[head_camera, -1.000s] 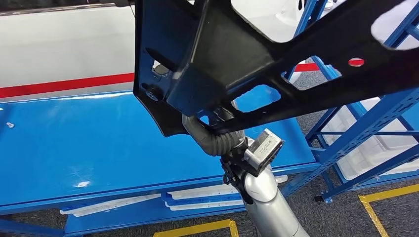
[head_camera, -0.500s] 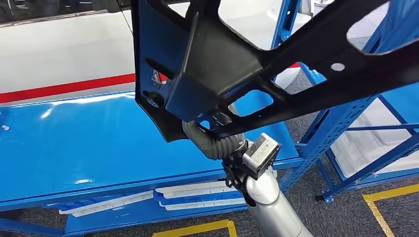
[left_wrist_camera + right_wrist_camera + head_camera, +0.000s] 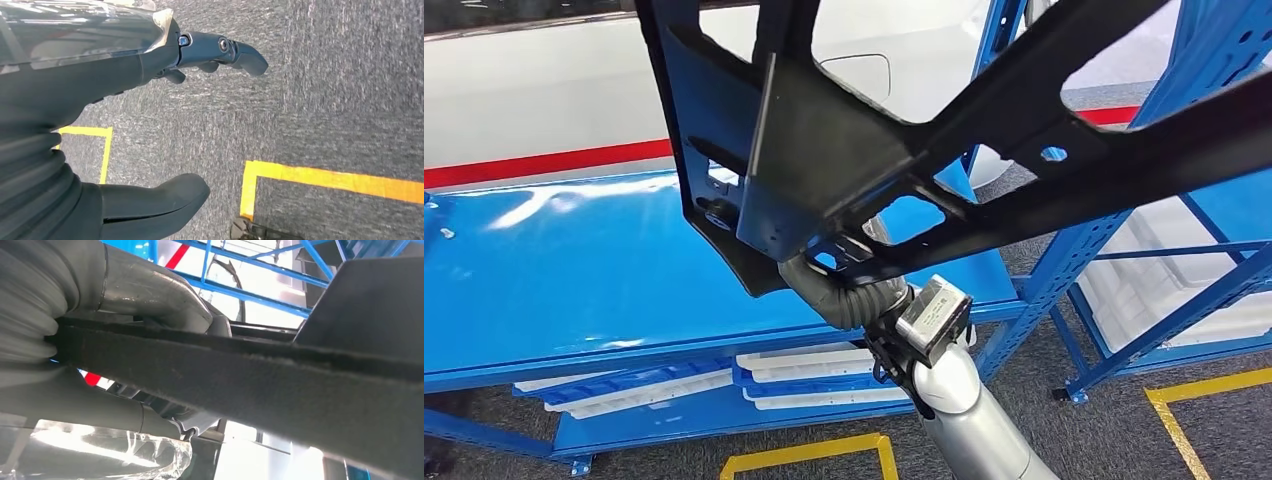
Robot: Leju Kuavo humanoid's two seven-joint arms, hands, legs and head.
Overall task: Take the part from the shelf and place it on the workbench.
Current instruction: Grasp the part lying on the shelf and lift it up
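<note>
Part (image 3: 904, 140) gripped by right hand (image 3: 844, 290) (wrist view: fingers (image 3: 150, 295) clamp edge) | left hand (image 3: 100, 80) fingers spread

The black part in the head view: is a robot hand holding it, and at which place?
Yes. The right robot hand grips the black part by a flat edge on its underside, near the lower end. The left robot hand holds nothing.

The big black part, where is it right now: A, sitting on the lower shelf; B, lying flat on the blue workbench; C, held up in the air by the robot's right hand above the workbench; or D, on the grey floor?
C: the black part is gripped from below by the right hand and hangs above the blue workbench, not resting on it.
</note>
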